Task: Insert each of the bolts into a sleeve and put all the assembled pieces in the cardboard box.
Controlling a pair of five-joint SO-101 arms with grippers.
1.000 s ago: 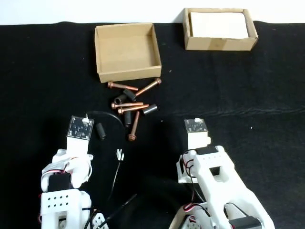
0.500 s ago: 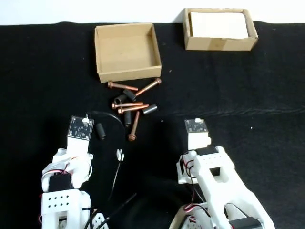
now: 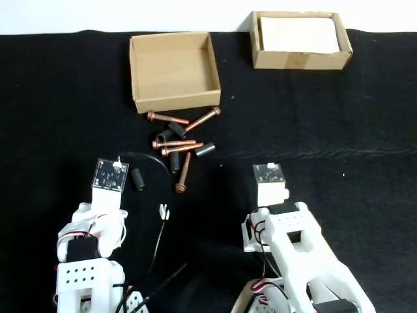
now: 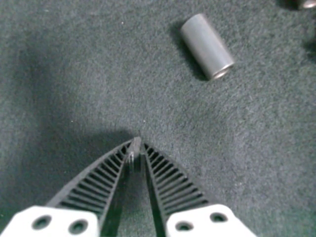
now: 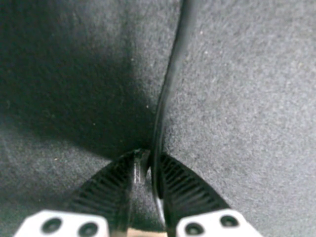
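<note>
We see the left gripper (image 4: 137,150) low over the black cloth (image 4: 59,74) with its fingers pressed together at the tips, holding nothing. One dark sleeve (image 4: 206,46) lies near it, apart from the fingers. The right gripper (image 5: 148,160) also has its fingers drawn together. A black cable (image 5: 170,74) passes across them, and we cannot tell whether it is pinched. The copper bolts (image 3: 176,149) and the other sleeves lie heaped just in front of the cardboard box (image 3: 172,70).
</note>
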